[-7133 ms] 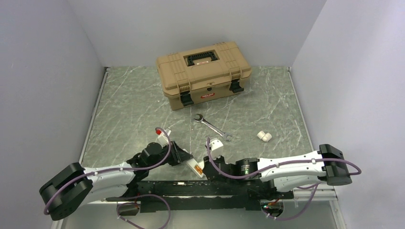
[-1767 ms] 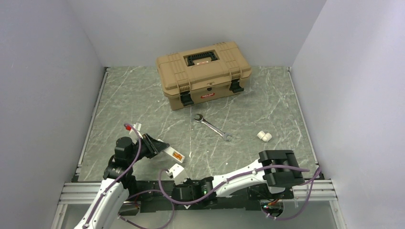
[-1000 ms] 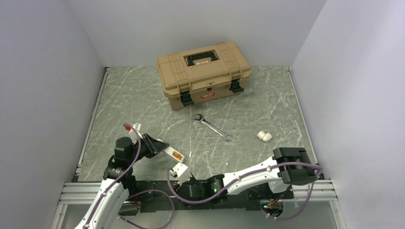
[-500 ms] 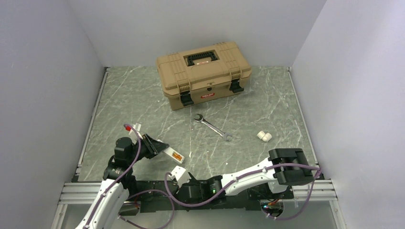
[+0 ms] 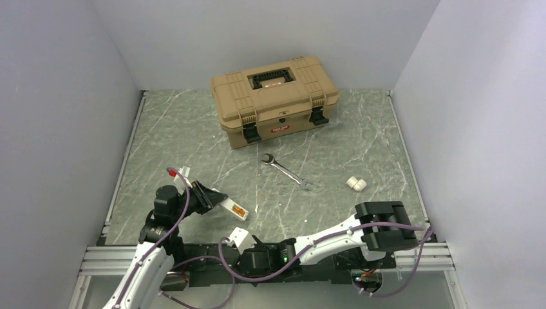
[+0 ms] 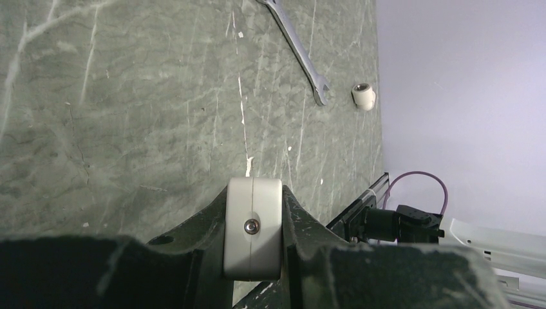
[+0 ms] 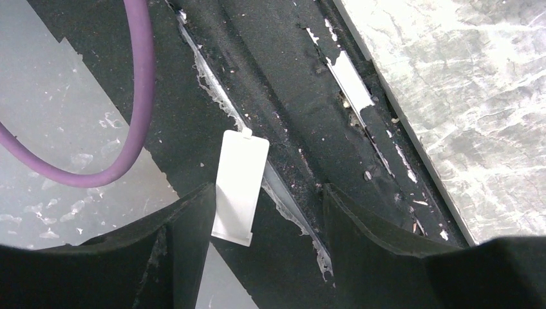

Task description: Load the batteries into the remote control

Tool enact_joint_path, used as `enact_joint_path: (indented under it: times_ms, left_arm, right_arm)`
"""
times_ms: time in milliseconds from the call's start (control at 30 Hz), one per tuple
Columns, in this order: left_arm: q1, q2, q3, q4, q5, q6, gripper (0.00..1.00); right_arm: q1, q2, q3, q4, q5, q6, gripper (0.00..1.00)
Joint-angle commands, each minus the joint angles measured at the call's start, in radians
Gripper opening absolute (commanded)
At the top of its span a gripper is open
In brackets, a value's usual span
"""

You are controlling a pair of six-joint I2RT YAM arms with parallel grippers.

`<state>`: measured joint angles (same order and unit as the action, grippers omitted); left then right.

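My left gripper (image 5: 217,201) is shut on the remote control (image 5: 233,209), a slim white bar held just above the table at the near left with its orange-brown recess facing up. In the left wrist view the remote's white end (image 6: 253,251) sits clamped between the jaws. A short white pipe elbow fitting lies on the table at the right, also in the left wrist view (image 6: 364,96). My right gripper (image 5: 241,244) hangs open over the black rail at the near edge, jaws (image 7: 267,206) wide apart above a small flat white plate (image 7: 239,187).
A tan toolbox (image 5: 273,96) stands shut at the back centre. A steel wrench (image 5: 287,171) lies slantwise mid-table, between the toolbox and the pipe fitting. Grey walls close in both sides. A purple cable (image 7: 138,96) loops beside the right gripper.
The right gripper has drawn back a little toward the near edge and its jaws have spread wider. The left arm and the remote control have moved to the left.
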<state>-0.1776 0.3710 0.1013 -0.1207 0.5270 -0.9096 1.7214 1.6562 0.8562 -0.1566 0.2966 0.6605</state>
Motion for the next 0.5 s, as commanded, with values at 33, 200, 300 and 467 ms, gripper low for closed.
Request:
enact_joint_path:
  times_ms: [33,200,300,467]
  left_arm:
    - [0.007,-0.009,0.009,0.031,0.018,0.007,0.0]
    - [0.008,-0.007,0.013,0.028,0.018,0.013,0.0]
    - [0.009,-0.004,0.015,0.028,0.018,0.015,0.0]
    - [0.01,-0.001,0.014,0.034,0.019,0.012,0.0]
  right_arm:
    - [0.004,0.038,0.026,-0.013,-0.037,-0.004,0.6]
    - [0.003,0.041,0.022,-0.016,-0.038,0.002,0.47]
    - [0.003,0.037,0.02,-0.018,-0.031,0.004,0.39]
    - [0.004,0.037,0.019,-0.02,-0.033,0.003,0.28]
